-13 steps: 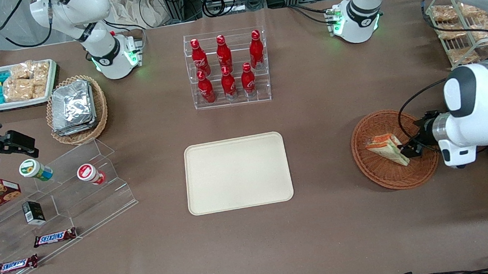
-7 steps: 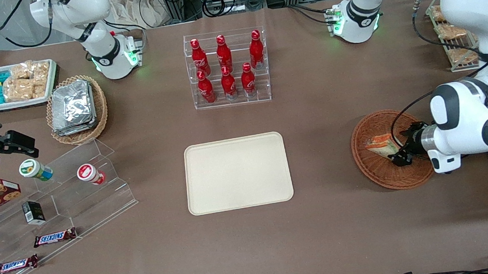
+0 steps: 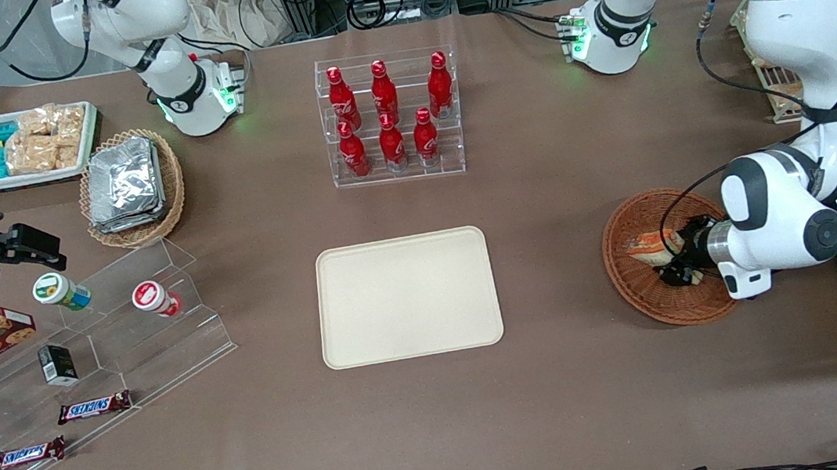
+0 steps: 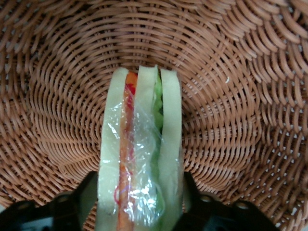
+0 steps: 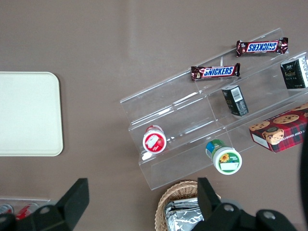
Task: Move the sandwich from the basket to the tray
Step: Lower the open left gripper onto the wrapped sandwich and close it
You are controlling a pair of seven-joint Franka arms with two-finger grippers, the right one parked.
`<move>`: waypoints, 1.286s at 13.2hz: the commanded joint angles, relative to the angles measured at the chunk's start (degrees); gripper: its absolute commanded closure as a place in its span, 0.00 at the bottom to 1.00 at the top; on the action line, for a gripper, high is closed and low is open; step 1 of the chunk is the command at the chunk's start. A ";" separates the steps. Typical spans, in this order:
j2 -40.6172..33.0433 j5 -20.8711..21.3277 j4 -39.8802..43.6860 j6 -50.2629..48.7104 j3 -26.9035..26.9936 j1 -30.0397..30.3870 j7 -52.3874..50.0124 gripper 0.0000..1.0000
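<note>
The sandwich, a wrapped wedge of white bread with orange and green filling, stands on edge in the reddish-brown wicker basket. My left gripper is down inside the basket and hides most of the sandwich in the front view. In the left wrist view the gripper has one dark finger against each outer bread face, shut on the sandwich, which still rests on the weave. The cream tray lies flat mid-table, toward the parked arm's end from the basket.
A clear rack of red bottles stands farther from the front camera than the tray. A wire rack of snack packets is near the working arm's end. Acrylic shelves with snacks, a foil-packet basket and a white bin sit toward the parked arm's end.
My left gripper has come down over the sandwich, and its fingers now stand on both sides of it. The sandwich has stayed in place.
</note>
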 commanded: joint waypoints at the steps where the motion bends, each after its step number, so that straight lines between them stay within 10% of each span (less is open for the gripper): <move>1: -3.23 -0.72 -1.04 0.43 -0.22 -0.38 0.35 0.92; 13: -10.28 0.33 16.00 -22.42 -8.20 -0.82 29.35 1.00; 17: -5.29 0.51 21.71 -22.34 -10.59 -9.05 28.05 1.00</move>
